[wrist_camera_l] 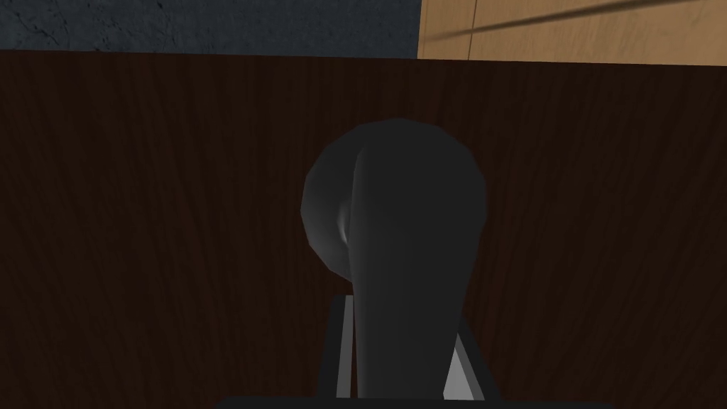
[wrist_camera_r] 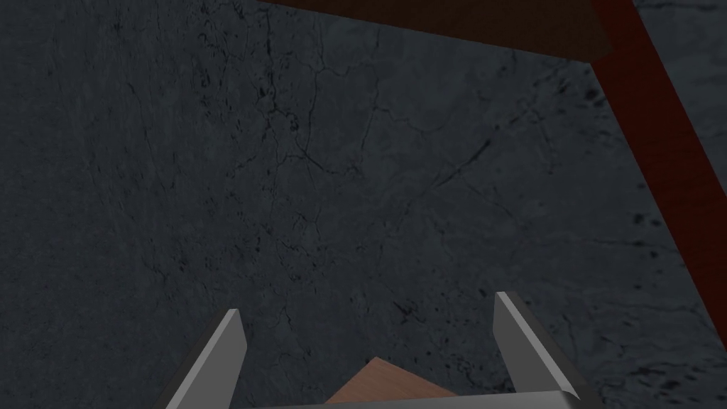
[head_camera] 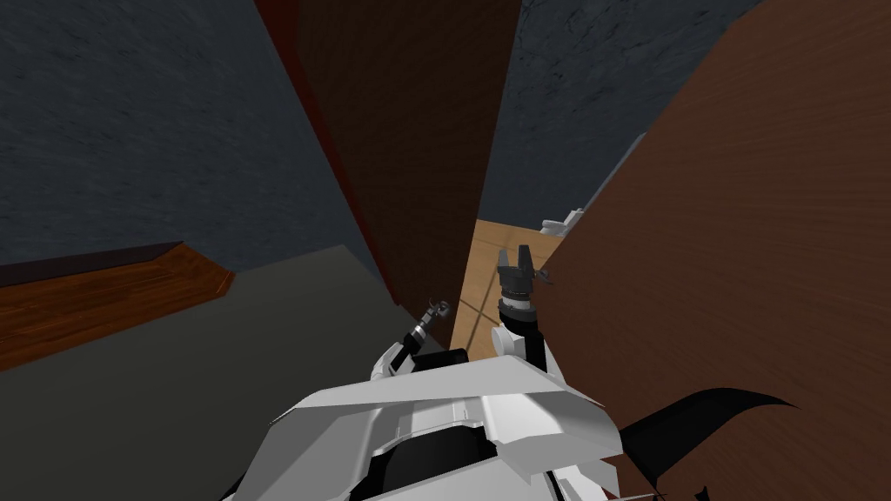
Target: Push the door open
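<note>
A dark brown wooden door (head_camera: pixel 409 130) stands ajar ahead of me, with its free edge beside a narrow gap. My left gripper (head_camera: pixel 439 307) reaches low against the door's face. In the left wrist view a dark lever handle (wrist_camera_l: pixel 405 234) on a round base runs straight out from between the fingers (wrist_camera_l: pixel 341 341), which stand open on either side of it against the dark wood (wrist_camera_l: pixel 142 213). My right gripper (head_camera: pixel 514 252) is raised in the gap and points away from me. It stands open (wrist_camera_r: pixel 369 312) with nothing between its fingers, facing a dark grey wall (wrist_camera_r: pixel 284 177).
A broad reddish-brown panel (head_camera: pixel 740 261) rises close on the right of the gap. Light wooden floor (head_camera: pixel 496 261) shows through the gap, with a small white object (head_camera: pixel 561 224) beyond. Dark grey walls (head_camera: pixel 157 130) and a red-brown frame (head_camera: pixel 287 52) lie to the left.
</note>
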Tool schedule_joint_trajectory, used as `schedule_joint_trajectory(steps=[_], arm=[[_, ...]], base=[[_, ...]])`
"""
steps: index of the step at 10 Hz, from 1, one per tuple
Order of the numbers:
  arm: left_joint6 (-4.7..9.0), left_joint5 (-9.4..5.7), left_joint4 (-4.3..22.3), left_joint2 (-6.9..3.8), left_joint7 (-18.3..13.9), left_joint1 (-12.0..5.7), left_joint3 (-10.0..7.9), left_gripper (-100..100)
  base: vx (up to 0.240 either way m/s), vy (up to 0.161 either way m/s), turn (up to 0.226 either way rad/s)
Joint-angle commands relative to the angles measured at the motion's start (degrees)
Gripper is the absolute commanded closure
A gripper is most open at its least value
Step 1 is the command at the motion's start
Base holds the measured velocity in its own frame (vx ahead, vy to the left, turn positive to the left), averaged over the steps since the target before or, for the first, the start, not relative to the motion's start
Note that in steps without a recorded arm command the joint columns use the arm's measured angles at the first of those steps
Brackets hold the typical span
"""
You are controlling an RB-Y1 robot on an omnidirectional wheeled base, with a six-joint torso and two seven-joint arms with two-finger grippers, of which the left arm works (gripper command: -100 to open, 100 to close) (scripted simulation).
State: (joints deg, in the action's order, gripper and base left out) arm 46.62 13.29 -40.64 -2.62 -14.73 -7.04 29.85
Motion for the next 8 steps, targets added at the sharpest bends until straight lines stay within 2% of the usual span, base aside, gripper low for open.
schedule_joint_trajectory(steps=[1, 6, 8], arm=[[-0.17, -0.35, -0.27, -0.32, 0.27, -0.20, -0.72, 100], [-0.46, -1.81, 0.28, -0.87, 1.91, -0.38, -3.76, 100], [-0.51, -2.04, 0.37, -0.91, 2.17, -0.40, -4.23, 100]], base=[[0.070, -0.153, 0.044], [0.099, -0.153, 0.028], [0.092, -0.141, 0.038]])
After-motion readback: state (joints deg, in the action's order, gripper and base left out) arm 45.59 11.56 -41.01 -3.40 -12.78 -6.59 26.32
